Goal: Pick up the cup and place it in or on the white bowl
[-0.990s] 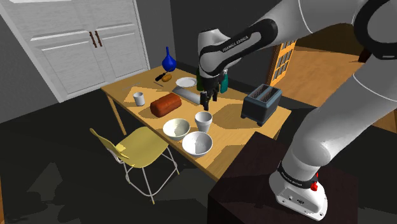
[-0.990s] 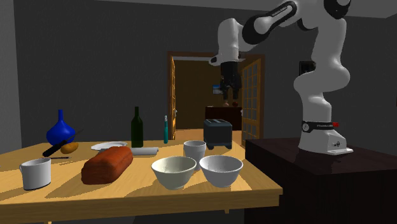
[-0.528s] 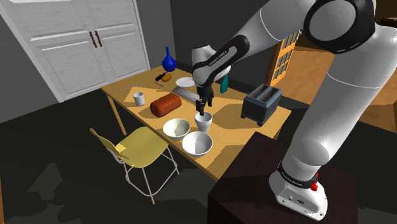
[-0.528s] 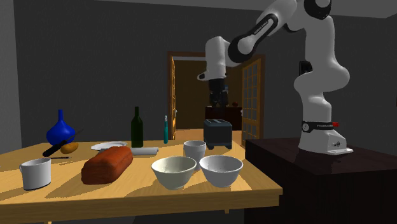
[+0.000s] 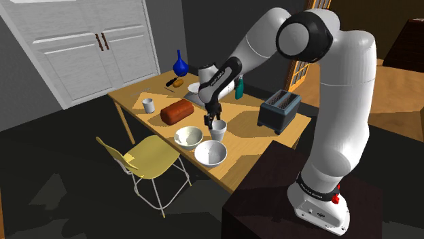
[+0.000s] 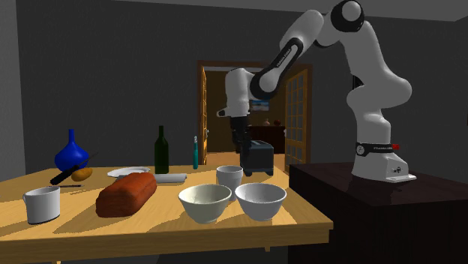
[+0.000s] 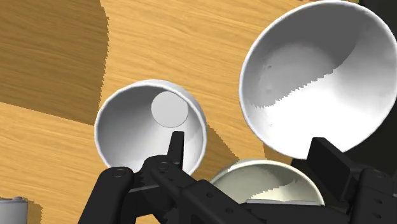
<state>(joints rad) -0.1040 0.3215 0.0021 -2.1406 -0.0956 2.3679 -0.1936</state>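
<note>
**Open gripper over the cup**

The gripper hangs with its fingers apart, one fingertip over the cup. The cup stands upright mid-table, just beside two bowls. The white bowl is near the table's edge, by a chair, with a cream bowl next to it. Bare tabletop lies between cup and toaster. A loaf sits near the cream bowl. Farther off are one mug, one plate, one vase, a dark bottle and a teal bottle.
</note>
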